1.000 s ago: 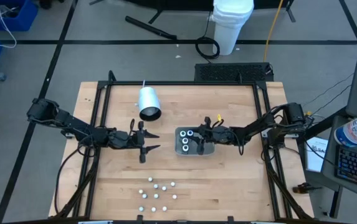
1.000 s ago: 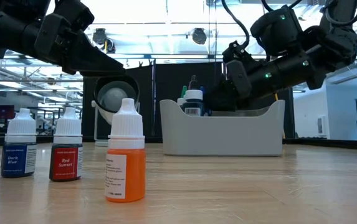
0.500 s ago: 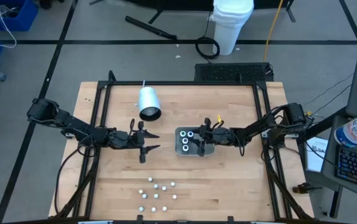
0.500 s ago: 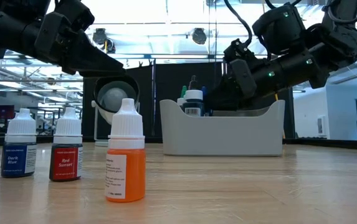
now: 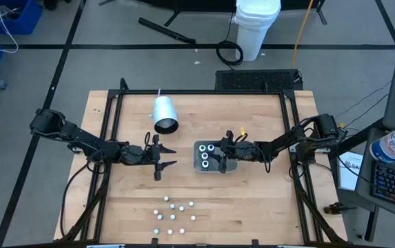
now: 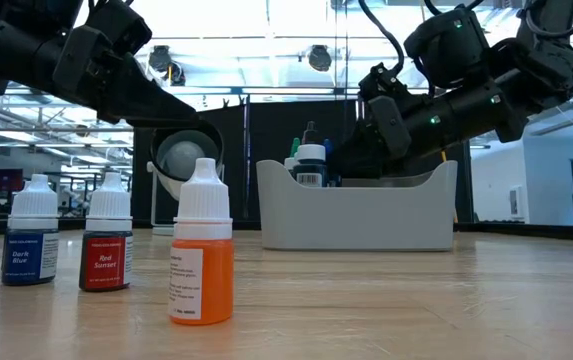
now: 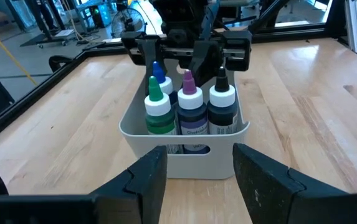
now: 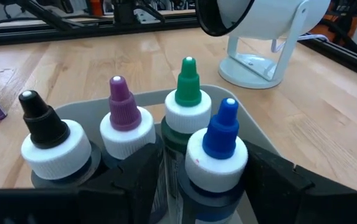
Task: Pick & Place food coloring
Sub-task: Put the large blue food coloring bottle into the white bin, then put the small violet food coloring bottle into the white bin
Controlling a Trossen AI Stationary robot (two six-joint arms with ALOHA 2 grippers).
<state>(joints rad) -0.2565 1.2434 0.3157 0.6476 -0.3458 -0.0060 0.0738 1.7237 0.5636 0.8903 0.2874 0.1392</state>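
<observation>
A grey tray (image 5: 198,169) stands mid-table with several food coloring bottles upright in it: black-tipped (image 8: 41,134), purple-tipped (image 8: 123,118), green-tipped (image 8: 187,99) and blue-tipped (image 8: 218,146). My right gripper (image 8: 204,160) reaches into the tray from the table's right, open, with one finger on either side of the blue-tipped bottle. My left gripper (image 5: 173,157) hangs open left of the tray, pointing at it, with nothing between its fingers. More small bottles (image 5: 174,213) stand on the table near the front edge, an orange one (image 6: 202,265) among them.
A white cylinder on a stand (image 5: 164,114) lies at the back, left of centre. A black frame (image 5: 111,124) runs along the table's sides and far edge. Bare wood lies between the tray and the loose bottles.
</observation>
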